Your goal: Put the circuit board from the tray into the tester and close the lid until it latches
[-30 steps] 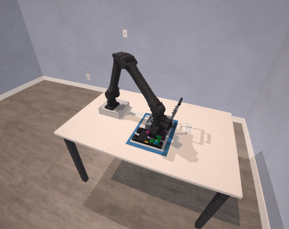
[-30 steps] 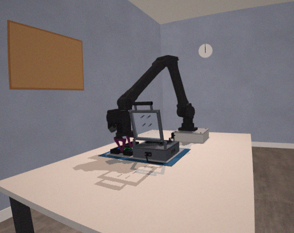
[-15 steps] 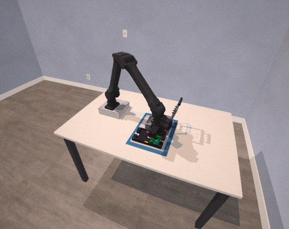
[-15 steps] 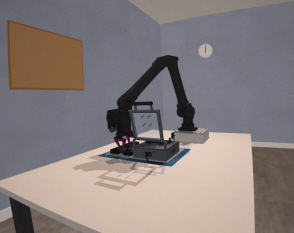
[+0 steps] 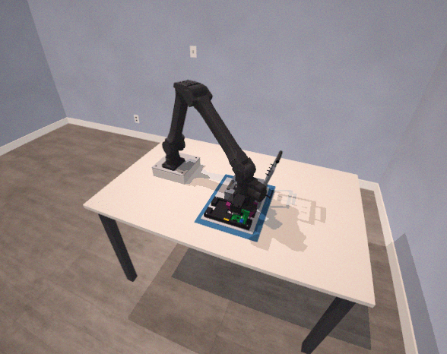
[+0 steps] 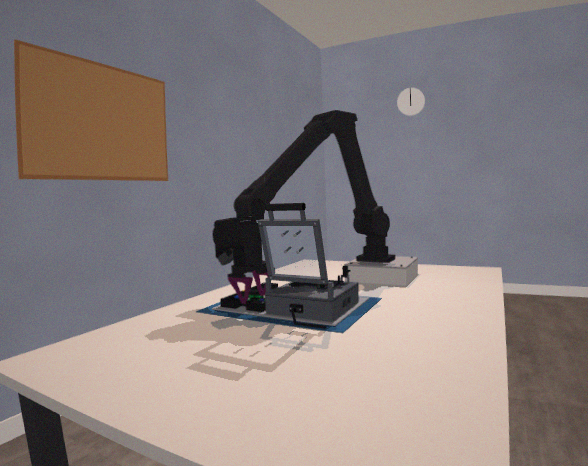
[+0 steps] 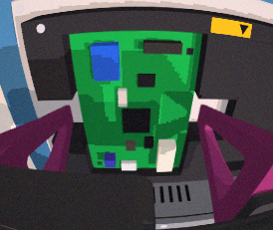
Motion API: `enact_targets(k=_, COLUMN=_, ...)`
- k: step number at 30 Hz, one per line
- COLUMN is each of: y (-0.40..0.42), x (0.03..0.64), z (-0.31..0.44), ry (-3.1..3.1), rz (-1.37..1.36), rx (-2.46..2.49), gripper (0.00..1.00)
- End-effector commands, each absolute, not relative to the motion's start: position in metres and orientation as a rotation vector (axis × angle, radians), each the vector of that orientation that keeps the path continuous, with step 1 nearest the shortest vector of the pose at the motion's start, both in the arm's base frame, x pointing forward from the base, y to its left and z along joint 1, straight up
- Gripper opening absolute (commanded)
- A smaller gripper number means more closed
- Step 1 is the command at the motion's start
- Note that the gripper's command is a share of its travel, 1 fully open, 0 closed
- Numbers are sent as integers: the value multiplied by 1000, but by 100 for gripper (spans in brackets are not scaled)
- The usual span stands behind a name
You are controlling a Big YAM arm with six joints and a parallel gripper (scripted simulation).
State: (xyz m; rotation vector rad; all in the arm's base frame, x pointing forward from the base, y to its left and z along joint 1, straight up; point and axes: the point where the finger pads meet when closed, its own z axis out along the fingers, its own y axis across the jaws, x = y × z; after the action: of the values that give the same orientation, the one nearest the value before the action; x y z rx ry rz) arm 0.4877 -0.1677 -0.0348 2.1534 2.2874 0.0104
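Observation:
The green circuit board (image 5: 239,219) (image 7: 110,99) lies face up in one pocket of the black tray (image 5: 216,217) (image 7: 133,21). In the wrist view its cream connector is at the lower end, toward the tester. My gripper (image 5: 241,207) (image 6: 253,295) (image 7: 135,113) is open and empty, its magenta fingers beside the board's two long edges at the finger recesses, with gaps on both sides. The grey tester (image 6: 304,304) (image 7: 184,205) has its lid (image 6: 320,250) (image 5: 269,171) raised, handle (image 6: 285,206) on top. A dark hook-like part (image 6: 345,272) stands at its far side. The pins are hidden.
The tray's other pocket (image 7: 247,69) is empty, beside a yellow label (image 7: 230,28). Tray and tester stand close together on a blue-bordered mat (image 5: 227,229) (image 6: 367,304). The raised lid stands close beside my arm. The arm's base block (image 5: 169,175) (image 6: 382,275) is at the table's other side.

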Motion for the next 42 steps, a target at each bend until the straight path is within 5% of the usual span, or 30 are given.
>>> enact_targets(k=1, y=-160, x=493, z=-35, ry=2283, rz=20, rx=2135, gripper=92)
enact_targets(k=42, y=-160, x=493, z=-35, ry=2283, rz=20, rx=2135, gripper=85)
